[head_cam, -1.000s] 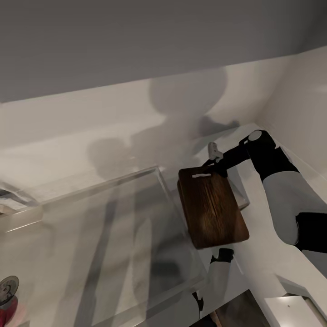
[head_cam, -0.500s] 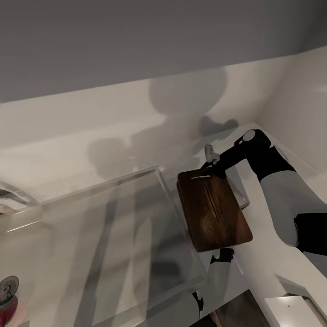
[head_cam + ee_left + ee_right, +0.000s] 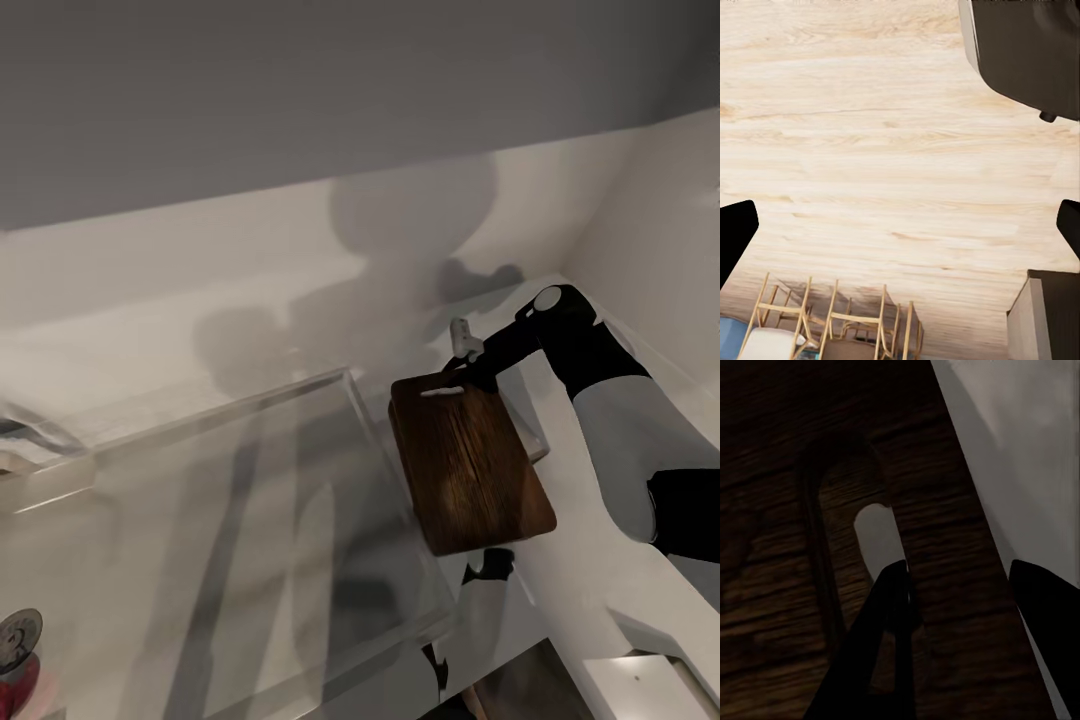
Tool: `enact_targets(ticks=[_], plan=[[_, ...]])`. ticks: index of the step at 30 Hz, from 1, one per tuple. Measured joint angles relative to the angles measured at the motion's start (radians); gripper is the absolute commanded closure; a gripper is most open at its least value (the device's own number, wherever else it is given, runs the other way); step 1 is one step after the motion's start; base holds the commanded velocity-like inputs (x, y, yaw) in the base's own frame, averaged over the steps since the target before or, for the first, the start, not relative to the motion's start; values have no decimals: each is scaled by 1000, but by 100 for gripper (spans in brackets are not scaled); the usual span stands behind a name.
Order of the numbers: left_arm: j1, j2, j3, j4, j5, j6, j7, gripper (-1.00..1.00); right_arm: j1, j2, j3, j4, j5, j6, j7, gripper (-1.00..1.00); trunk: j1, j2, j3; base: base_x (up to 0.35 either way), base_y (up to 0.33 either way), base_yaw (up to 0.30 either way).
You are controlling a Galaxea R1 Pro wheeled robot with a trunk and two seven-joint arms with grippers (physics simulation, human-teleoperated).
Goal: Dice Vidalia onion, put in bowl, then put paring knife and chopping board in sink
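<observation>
The right gripper (image 3: 462,372) is pinching the handle end of the chopping board (image 3: 468,470), one of its fingers (image 3: 896,615) seemingly poking through the slot. The board is dark, grained wood with rounded corners, hanging just beside the sink (image 3: 300,520) above the pale bench (image 3: 600,560). The left gripper (image 3: 900,225) is gaping wide and empty over a blond plank floor (image 3: 870,135) and wooden chairs (image 3: 840,326).

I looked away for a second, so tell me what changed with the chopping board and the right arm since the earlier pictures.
The right tool moved the handle end of the chopping board slightly to the left, so the board tipped and its near corner swung a little rightward. The tool kept its grip at the handle slot. The sink is unchanged.
</observation>
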Motion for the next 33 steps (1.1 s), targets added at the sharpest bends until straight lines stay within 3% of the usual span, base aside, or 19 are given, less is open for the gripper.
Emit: enact_targets(ticks=[33], plan=[[0,-1,0,0,0,0,0,-100,0,0,1,0,0,6,0,100,0,0,52,0,0,0]])
